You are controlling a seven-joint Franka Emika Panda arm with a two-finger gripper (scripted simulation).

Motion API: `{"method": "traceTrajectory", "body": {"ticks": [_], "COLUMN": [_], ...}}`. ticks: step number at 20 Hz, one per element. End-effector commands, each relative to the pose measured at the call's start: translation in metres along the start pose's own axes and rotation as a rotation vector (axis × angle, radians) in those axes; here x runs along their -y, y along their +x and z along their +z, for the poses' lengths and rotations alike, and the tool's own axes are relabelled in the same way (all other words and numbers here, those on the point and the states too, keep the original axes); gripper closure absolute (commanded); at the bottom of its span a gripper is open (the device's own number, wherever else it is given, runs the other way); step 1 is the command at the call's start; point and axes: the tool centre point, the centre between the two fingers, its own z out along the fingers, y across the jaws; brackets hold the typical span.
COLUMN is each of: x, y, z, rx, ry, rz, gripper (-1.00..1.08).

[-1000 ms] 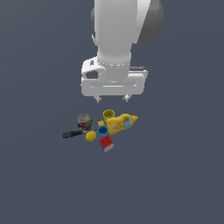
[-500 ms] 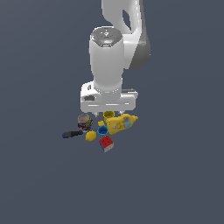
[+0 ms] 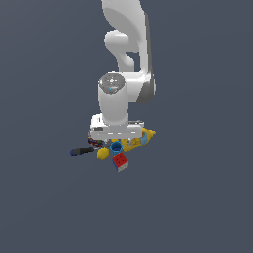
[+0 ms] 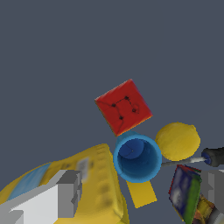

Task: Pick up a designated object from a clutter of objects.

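Observation:
The designated object, a small bright blue cup (image 4: 137, 158), stands upright with its mouth open among the clutter of objects. In the exterior view the blue cup (image 3: 116, 147) is just below my hand. My gripper (image 4: 141, 190) is open, one finger (image 4: 66, 194) over the yellow mustard bottle (image 4: 94, 179) and the other finger (image 4: 214, 186) by the patterned can (image 4: 185, 195). The cup lies just beyond the line between the fingers, not touched. A red cube (image 4: 123, 106) sits right behind the cup. In the exterior view my gripper (image 3: 117, 141) is low over the pile, fingers mostly hidden.
A round yellow piece (image 4: 177, 141) touches the cup's side, with a dark screwdriver (image 4: 214, 156) past it. A flat yellow piece (image 4: 139, 197) lies under the cup's near edge. In the exterior view the screwdriver (image 3: 81, 151) sticks out to the left and the mustard bottle (image 3: 142, 139) to the right.
The arm has come down over the clutter. The hand, high above the objects a second ago, now sits right at the pile and covers its rear items.

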Motion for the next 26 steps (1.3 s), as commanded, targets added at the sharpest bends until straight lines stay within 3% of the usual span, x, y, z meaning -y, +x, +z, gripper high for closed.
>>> {"method": "traceTrajectory", "body": {"ticks": [1, 26], "x": [-0.004, -0.011], "y": [-0.003, -0.012], "z": [0.016, 0.087], "rx": [-0.002, -0.001], "ry": [0.0, -0.001], "rz": [0.003, 0.009], "gripper": [-0.92, -0.92]}}
